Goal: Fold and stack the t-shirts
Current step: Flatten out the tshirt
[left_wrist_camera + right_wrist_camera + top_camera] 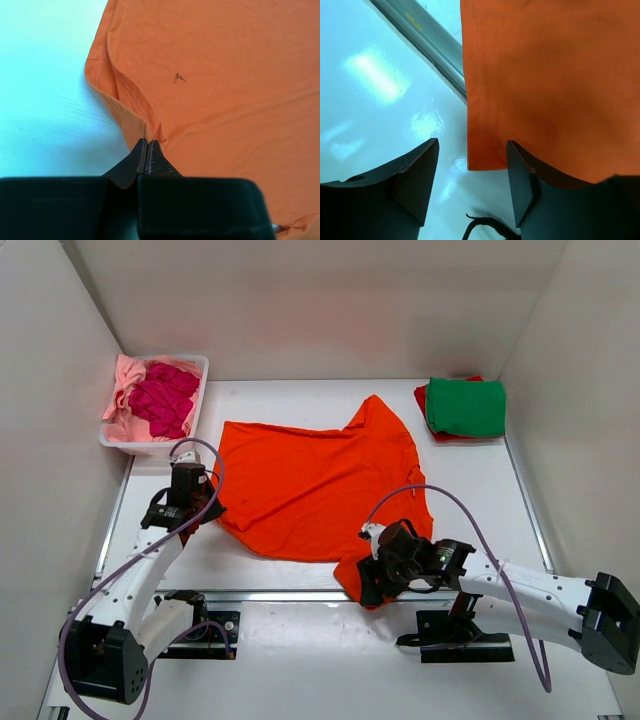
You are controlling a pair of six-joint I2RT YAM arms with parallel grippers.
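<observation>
Plastic basket [203, 375], white, far left corner: holds the pink shirt [125, 380] and the magenta shirt [165, 400], both crumpled and unfolded.

Left gripper [148, 146]: jaws pressed together on the orange shirt [310, 480], pinching a fold at its left edge just behind the stitched hem. I judge the bite thin, so I would lift slowly to keep the seam from sliding out.

Orange shirt: spread across the middle of the table [260, 400], wrinkled, one corner draped over the rail [420, 35] at the near edge. Not yet folded.

Right gripper [472, 145]: jaws apart, the hem of that hanging corner dropping between them, nothing clamped. Step in hand, as I read it: take this second grip. I would push further up the cloth before closing, so both fingers land past the hem rather than on its tip, and close fully before either gripper moves. Then I would raise both level and carry them together, since uneven height would skew the fold.

Green shirt [465, 405], far right: folded, lying on the red shirt [420, 397], which shows only as an edge. I take this for the stack the orange one should join.
</observation>
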